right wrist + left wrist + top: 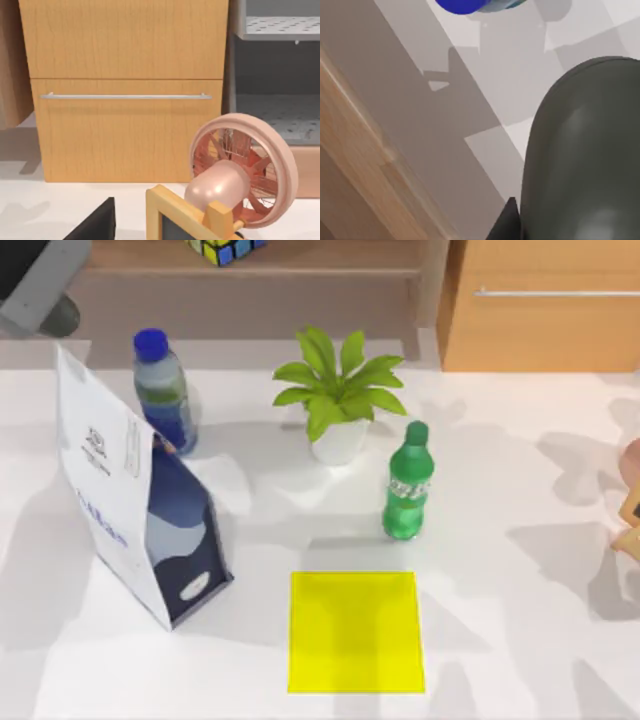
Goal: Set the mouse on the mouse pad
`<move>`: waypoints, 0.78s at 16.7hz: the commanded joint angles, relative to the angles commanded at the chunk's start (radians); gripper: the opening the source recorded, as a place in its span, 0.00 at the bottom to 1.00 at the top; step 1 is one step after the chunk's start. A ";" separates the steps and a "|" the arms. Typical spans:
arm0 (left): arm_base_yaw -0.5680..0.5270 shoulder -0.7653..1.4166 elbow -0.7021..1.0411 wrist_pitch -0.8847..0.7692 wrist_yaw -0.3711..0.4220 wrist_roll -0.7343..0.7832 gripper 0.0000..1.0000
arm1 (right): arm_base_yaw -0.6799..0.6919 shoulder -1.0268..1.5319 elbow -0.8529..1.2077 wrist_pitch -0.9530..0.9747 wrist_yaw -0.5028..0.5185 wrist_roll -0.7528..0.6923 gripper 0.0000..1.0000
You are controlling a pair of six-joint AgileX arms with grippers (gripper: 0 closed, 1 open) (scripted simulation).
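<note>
Overhead, your pad (356, 632) lies bare at the table's front, before the green bottle (406, 484). Left wrist: a dark grey rounded mass near the blue cap (461, 5), perhaps the mouse; jaw state unclear. Right wrist: a fan (240, 172) and cabinet (125, 90). Placing remains undone.

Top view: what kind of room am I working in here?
Probably a home or office desk in simulation: a white table with a yellow mouse pad, a potted plant, drink bottles, and a wooden drawer cabinet behind.
</note>
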 joint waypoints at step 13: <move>-0.702 0.133 -0.120 -0.001 0.060 0.144 0.00 | 0.000 0.000 0.000 0.000 0.000 0.000 1.00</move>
